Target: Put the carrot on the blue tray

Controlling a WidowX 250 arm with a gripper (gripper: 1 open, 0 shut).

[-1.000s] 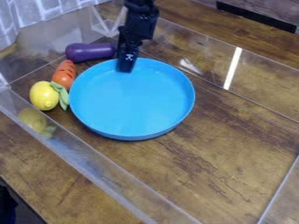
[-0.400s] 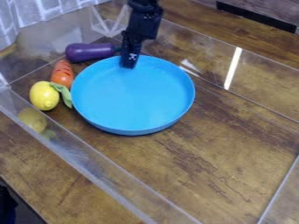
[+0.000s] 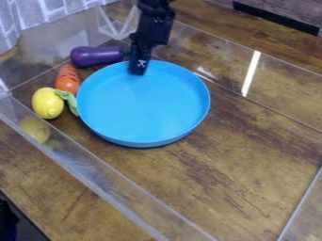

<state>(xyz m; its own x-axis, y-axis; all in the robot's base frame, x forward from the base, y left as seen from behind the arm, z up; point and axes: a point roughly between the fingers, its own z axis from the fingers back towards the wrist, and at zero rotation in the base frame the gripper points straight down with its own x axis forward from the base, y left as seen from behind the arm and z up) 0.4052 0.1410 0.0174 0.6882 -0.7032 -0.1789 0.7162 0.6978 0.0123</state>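
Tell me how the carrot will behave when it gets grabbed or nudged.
The carrot looks like smooth moulded plastic, so it is probably stiff, light and a bit slippery in a pinch. Its rounded, tapered body suggests it may roll or pivot if pushed. It lies wedged between the lemon, eggplant and blue tray, which may limit that.

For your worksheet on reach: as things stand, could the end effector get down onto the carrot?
Probably yes. The carrot lies uncovered beside the blue tray, with the lemon and eggplant flanking it closely; the end effector hangs nearby.
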